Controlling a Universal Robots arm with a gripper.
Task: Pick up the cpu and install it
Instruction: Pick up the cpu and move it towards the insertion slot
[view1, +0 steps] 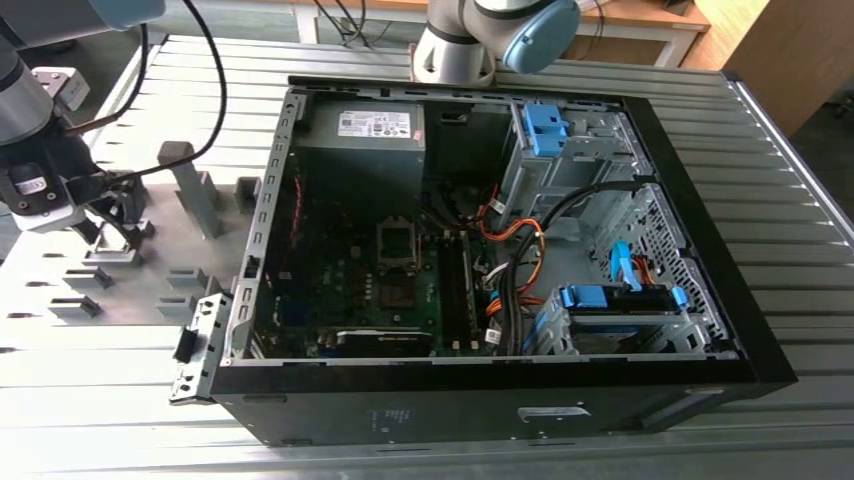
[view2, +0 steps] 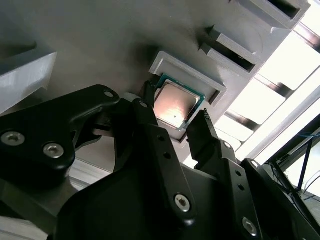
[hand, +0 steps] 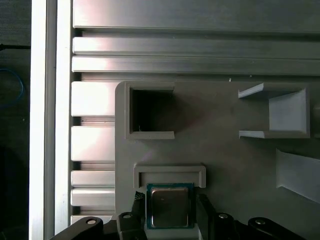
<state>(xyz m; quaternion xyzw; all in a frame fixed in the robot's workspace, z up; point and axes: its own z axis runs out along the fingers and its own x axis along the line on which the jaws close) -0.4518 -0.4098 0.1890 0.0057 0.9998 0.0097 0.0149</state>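
While the gripper (view1: 115, 238) hangs low over the grey holder plate (view1: 127, 300), on the exterior view's left of the open computer case (view1: 467, 400), its fingers (view2: 150, 125) stand open on either side of the cpu (view2: 175, 104). The cpu sits in a plate pocket (hand: 170, 172).

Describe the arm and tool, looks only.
Arm: silver-grey tubular segments with rounded light blue joint caps; black cables hang beside it. Tool: matte black, angular linked bars studded with silver screws.

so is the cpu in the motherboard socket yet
No, in the first wrist view the cpu lies in a grey holder.
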